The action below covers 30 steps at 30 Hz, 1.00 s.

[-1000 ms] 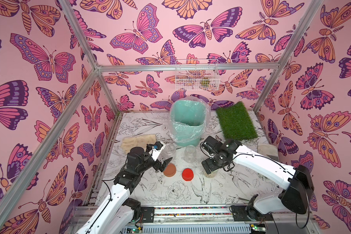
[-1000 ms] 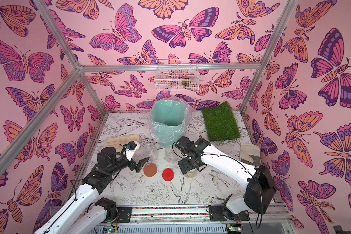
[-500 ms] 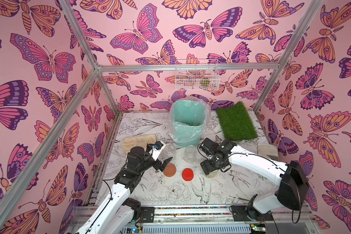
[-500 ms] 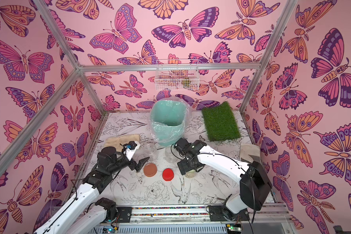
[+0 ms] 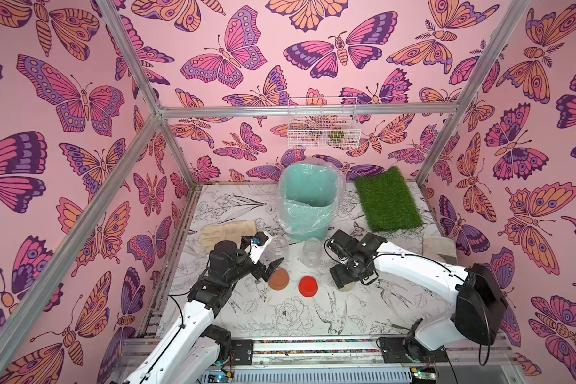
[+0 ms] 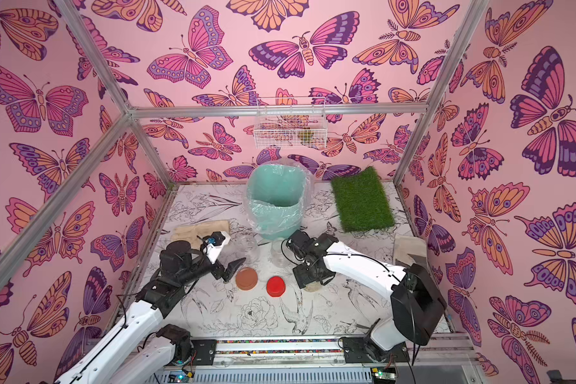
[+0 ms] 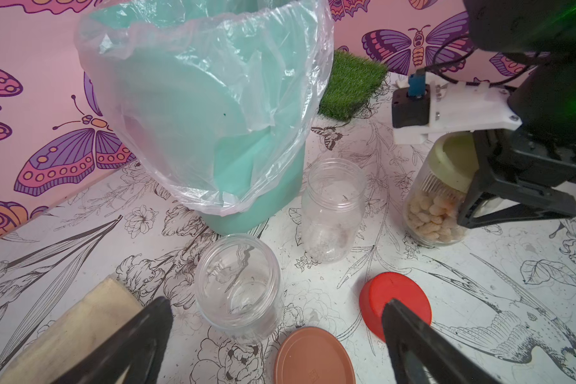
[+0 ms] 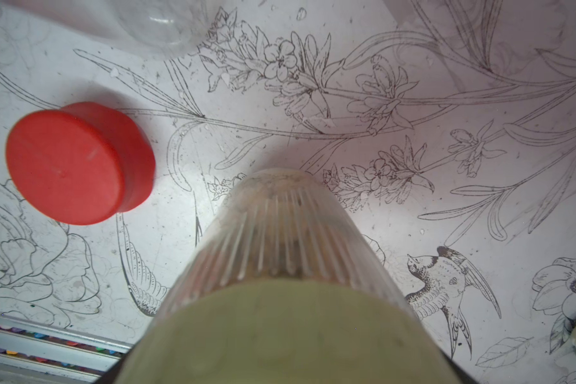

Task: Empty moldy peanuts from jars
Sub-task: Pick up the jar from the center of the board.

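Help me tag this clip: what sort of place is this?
Likely a staged robot test cell, not a home: butterfly walls on a metal frame, left arm and right arm on a rail, a lined bin.

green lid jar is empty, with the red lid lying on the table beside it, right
Not quite. The green lid jar is not empty: it holds peanuts, seen through its clear wall in the left wrist view. The red lid does lie on the table beside it.
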{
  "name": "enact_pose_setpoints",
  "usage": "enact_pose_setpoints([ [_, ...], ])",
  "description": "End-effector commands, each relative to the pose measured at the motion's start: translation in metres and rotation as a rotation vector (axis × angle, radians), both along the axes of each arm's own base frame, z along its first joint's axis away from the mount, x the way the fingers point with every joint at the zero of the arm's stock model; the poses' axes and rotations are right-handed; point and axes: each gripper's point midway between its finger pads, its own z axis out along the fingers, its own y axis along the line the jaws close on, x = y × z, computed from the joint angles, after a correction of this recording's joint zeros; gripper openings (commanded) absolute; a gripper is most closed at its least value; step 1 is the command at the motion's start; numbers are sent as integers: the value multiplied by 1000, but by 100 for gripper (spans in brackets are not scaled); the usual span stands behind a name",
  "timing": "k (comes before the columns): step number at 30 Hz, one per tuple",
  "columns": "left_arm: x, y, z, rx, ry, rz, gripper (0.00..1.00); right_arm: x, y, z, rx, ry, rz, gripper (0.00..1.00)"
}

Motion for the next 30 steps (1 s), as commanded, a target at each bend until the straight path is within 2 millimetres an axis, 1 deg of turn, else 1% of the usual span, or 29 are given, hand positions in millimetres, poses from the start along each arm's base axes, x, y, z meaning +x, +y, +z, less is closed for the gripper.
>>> enact_pose_setpoints([
  [1,1,-1,-3,-1,8,3,100,2,-3,-3,-4,-11,-23,89],
  [3,1,-1,-3,-1,8,3,100,5,-3,-3,0,-23,-28,92],
  [6,1,-1,-3,0,6,4,100,8,-2,-2,5,-38,-37,95],
  [13,1,0,-3,3,6,6,100,15,-1,-1,22,-46,-57,96],
  [17,1,0,-4,3,8,8,100,13,0,-5,20,-29,-53,93],
  [19,1,0,-4,4,9,8,100,12,0,-7,20,-22,-50,91],
  [22,1,-1,-4,3,10,5,100,11,1,-8,24,-14,-48,85],
  [27,1,-1,-3,3,7,7,100,9,0,-5,24,-9,-38,73],
  [28,1,-1,-3,2,8,7,100,9,0,-4,27,-12,-38,70],
  [30,1,-1,-2,1,7,4,100,10,2,1,45,-26,-37,60],
])
